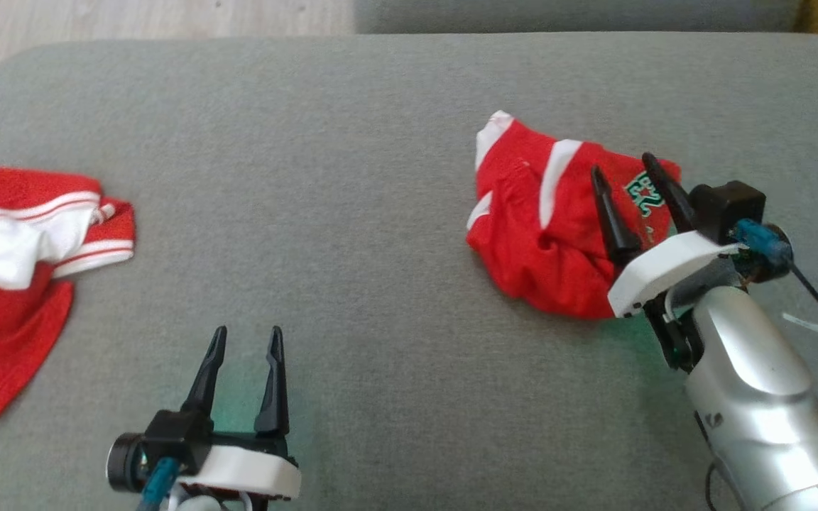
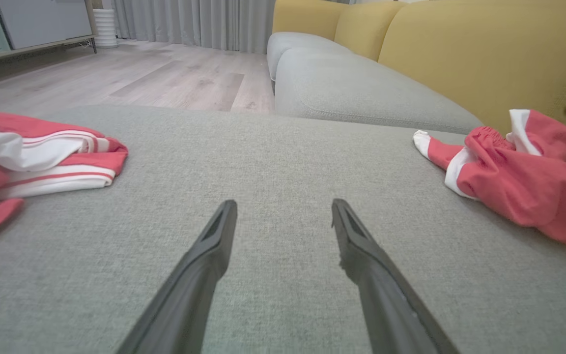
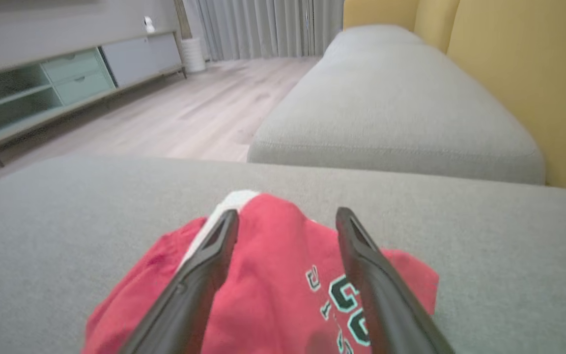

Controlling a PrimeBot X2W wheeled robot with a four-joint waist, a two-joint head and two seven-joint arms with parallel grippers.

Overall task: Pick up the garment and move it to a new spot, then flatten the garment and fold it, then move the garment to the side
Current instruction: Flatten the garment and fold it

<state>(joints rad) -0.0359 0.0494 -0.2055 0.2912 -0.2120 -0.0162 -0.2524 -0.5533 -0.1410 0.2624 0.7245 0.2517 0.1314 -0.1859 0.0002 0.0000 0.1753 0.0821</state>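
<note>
— Where's our garment (image 1: 544, 227)?
— Two o'clock on the grey cushion (image 1: 380, 177), our right end effector (image 1: 622, 165) spread wide over it.
— And our left end effector (image 1: 248, 331)?
— Wide too, empty, at seven o'clock.

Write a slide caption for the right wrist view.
The right gripper, jaws open, reaches over a crumpled red garment lying on the grey cushion.

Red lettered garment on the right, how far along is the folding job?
Done: nothing yet; the red lettered garment lies crumpled on the grey cushion. In hand: the right end effector is open, poised over it, not gripping. The left end effector is open over bare cushion. Left: pick up, move, flatten, fold, set aside. A striped red garment lies bunched at the left.
</note>
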